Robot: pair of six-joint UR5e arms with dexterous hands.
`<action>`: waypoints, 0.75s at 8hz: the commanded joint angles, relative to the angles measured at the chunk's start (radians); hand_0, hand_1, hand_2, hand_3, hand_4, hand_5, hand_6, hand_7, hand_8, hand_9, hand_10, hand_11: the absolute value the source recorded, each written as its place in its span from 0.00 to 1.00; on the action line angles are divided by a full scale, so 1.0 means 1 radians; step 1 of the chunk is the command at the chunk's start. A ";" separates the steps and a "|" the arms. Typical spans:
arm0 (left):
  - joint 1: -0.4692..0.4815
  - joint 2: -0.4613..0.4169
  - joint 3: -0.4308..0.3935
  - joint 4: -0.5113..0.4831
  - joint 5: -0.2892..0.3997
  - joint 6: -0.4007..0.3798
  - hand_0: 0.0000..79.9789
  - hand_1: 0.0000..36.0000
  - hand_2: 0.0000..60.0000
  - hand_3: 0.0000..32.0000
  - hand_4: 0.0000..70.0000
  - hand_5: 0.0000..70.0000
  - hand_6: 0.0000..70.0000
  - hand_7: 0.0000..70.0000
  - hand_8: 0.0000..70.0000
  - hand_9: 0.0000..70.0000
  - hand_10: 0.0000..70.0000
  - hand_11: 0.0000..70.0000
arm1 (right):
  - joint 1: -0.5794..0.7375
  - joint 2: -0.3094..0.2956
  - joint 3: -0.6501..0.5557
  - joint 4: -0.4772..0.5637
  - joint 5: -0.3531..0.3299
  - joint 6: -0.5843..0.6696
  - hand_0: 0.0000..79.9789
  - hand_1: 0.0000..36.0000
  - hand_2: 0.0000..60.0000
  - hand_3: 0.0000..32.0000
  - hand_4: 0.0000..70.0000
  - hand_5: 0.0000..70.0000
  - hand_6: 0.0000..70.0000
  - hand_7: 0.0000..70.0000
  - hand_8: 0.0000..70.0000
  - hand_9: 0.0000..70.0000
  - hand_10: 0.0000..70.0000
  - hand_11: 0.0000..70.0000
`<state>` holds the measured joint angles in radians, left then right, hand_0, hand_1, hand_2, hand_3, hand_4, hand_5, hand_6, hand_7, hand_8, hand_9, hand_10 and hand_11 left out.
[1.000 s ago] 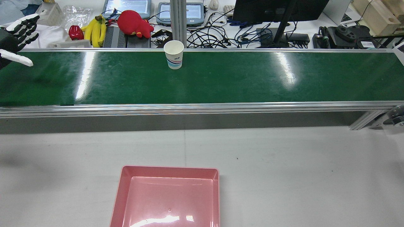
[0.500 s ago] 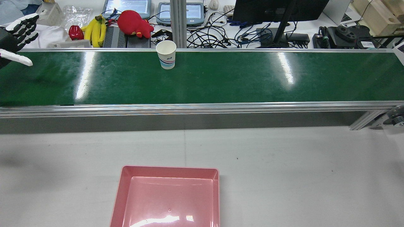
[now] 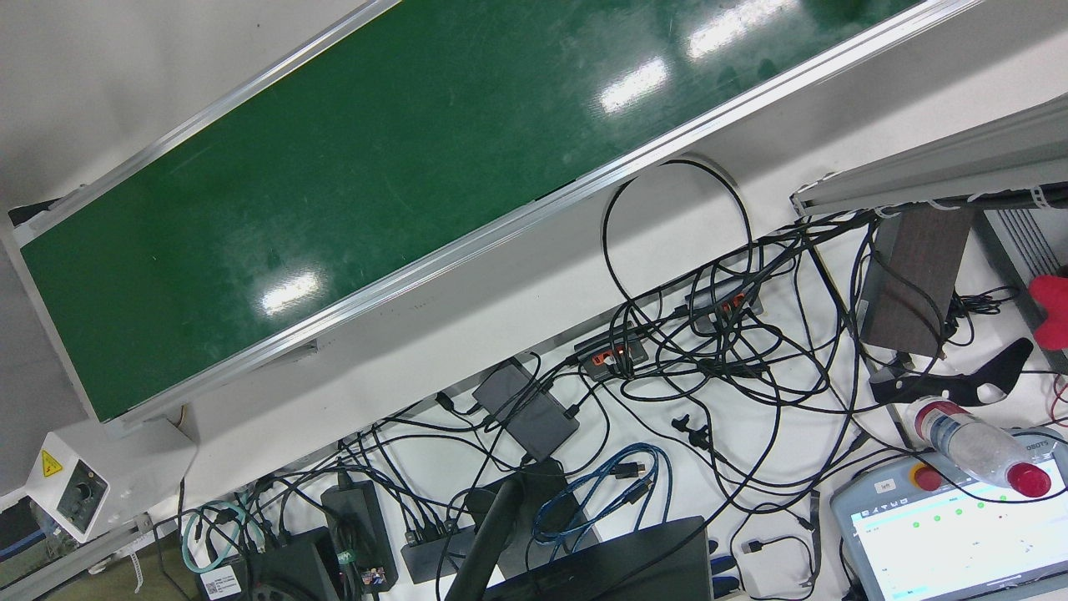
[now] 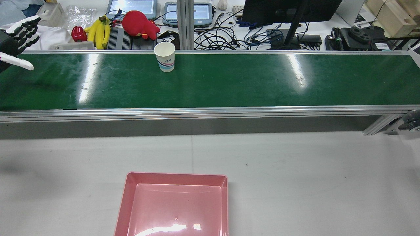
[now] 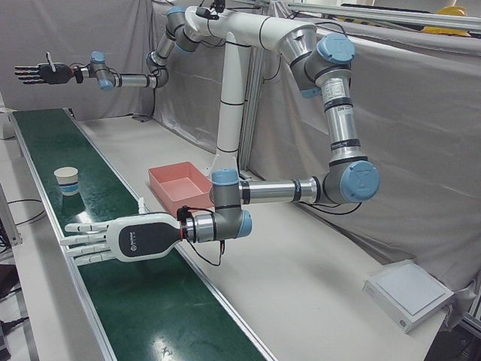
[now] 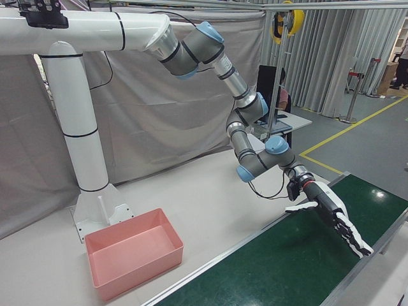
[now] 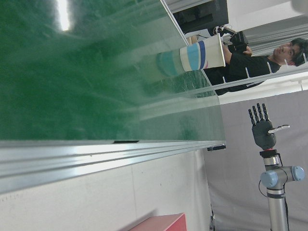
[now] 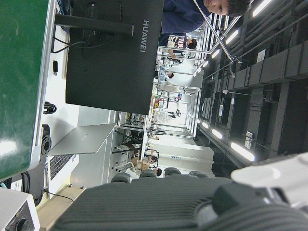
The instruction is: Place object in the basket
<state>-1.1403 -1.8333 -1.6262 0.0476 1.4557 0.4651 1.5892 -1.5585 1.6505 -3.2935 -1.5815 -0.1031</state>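
A paper cup [image 4: 164, 56] with blue and pink stripes stands upright on the green conveyor belt [image 4: 229, 82], close to the belt's far rail as the rear view shows it, left of the middle of the belt's length. Nothing touches it.

The left hand [image 5: 120, 239] hovers over the belt at its left end, well apart from the cup. It is open and holds nothing: its fingers [image 5: 83, 241] are stretched out straight and a little apart, pointing across the belt away from the robot, with the thumb held out to the side. In the rear view only part of this hand shows at the left edge.

The right hand [image 5: 41, 73] is held high in the air above the far end of the belt, well apart from the cup on its other side. It too is open and empty, with its fingers straight and spread. The left hand view looks along the belt and shows the cup with this hand far beyond it.

The pink basket [image 4: 177, 175] sits on the grey bench [image 4: 295, 183] on the robot's side of the belt, in front of the white pedestal [image 5: 228, 113], well apart from the cup and from both hands.

Beyond the belt lie a bunch of bananas [image 4: 100, 31], a red plush toy [image 4: 139, 23], a tangle of black cables [image 4: 220, 39] and a dark monitor [image 4: 288, 9]
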 commanded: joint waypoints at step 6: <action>0.005 -0.008 -0.003 0.001 -0.002 -0.003 0.67 0.24 0.00 0.10 0.01 0.20 0.00 0.00 0.00 0.00 0.03 0.07 | 0.000 0.000 0.000 0.000 0.000 0.000 0.00 0.00 0.00 0.00 0.00 0.00 0.00 0.00 0.00 0.00 0.00 0.00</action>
<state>-1.1353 -1.8391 -1.6282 0.0481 1.4542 0.4622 1.5892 -1.5585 1.6506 -3.2935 -1.5815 -0.1028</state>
